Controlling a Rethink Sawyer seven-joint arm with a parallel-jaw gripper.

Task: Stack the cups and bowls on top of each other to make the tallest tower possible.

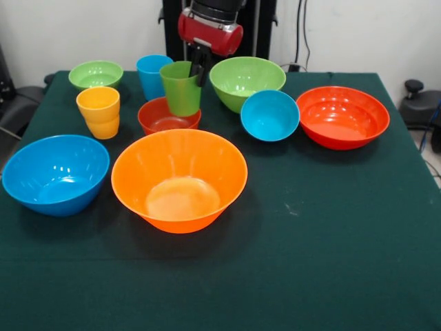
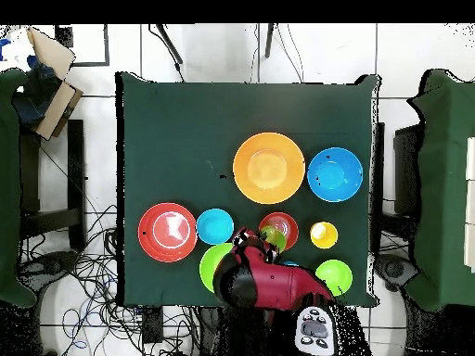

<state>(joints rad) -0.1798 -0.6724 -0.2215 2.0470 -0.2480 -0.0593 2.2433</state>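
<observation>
Robot gripper [image 1: 200,69] grasping a green cup [image 1: 180,88] by its rim, above a small red bowl [image 1: 168,116].

The cup hangs upright, its base just inside the bowl, among other bowls and cups on a green table [image 1: 331,234].

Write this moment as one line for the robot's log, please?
gripper: shut on green cup | cup: over small red bowl | tower: not yet built | other bowls: apart on table
</observation>
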